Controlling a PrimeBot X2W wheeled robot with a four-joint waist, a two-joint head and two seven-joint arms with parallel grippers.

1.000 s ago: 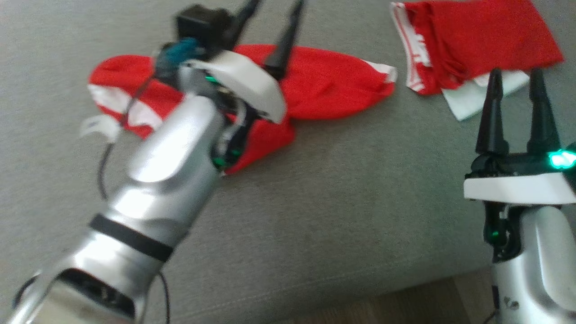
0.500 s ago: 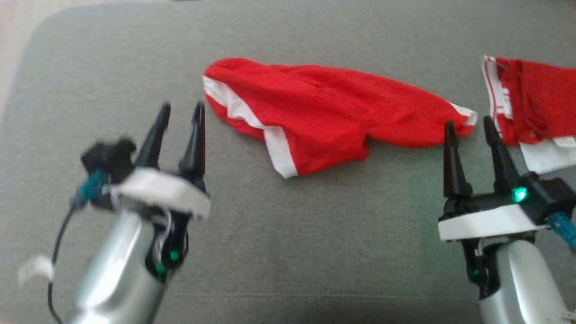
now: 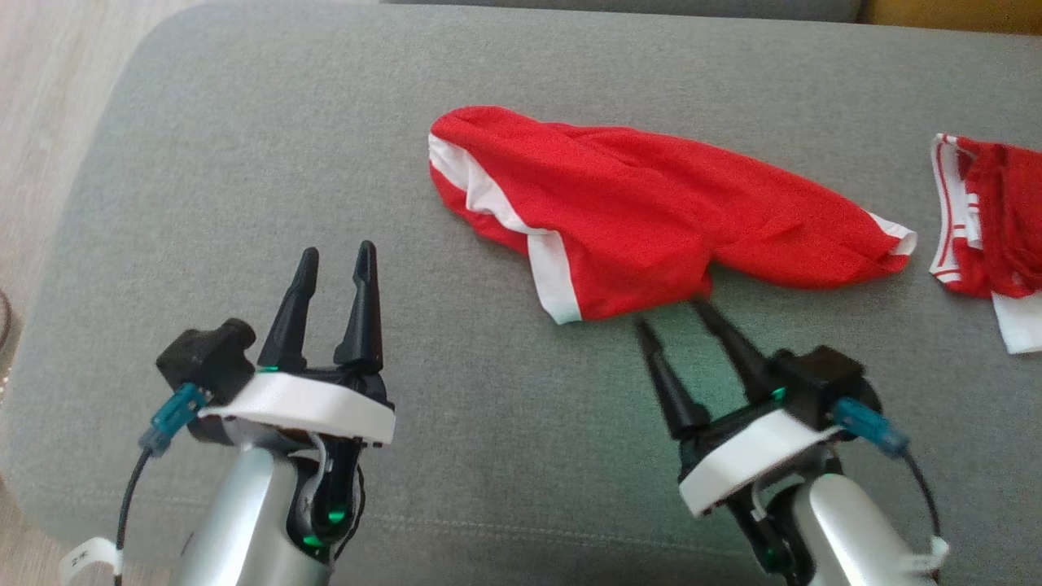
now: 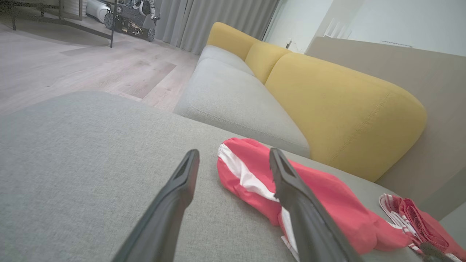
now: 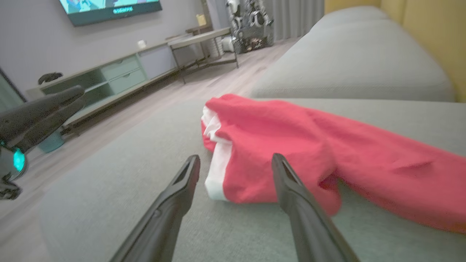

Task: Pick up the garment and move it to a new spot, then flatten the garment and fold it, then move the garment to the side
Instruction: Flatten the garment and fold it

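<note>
A red garment with white trim lies crumpled across the far middle of a grey upholstered seat. Its white-banded end points left and a narrower end trails off to the right. The robot's left gripper hovers over bare fabric at the near left, well apart from the garment, its two dark fingers spread and grasping nothing. The right gripper sits near and right of centre, angled up and to the left. Its fingers are likewise spread and empty, the tips just beside the garment's near edge by the white hem; whether the farther tip touches the cloth cannot be told. At the far right of the seat a second red-and-white garment lies bunched, apart from the first, with a white cloth at its near side. Pale wood floor shows beyond the seat's left edge. The left wrist view takes in a yellow sofa back beyond the seat, and the right wrist view shows a low cabinet under a wall screen.
</note>
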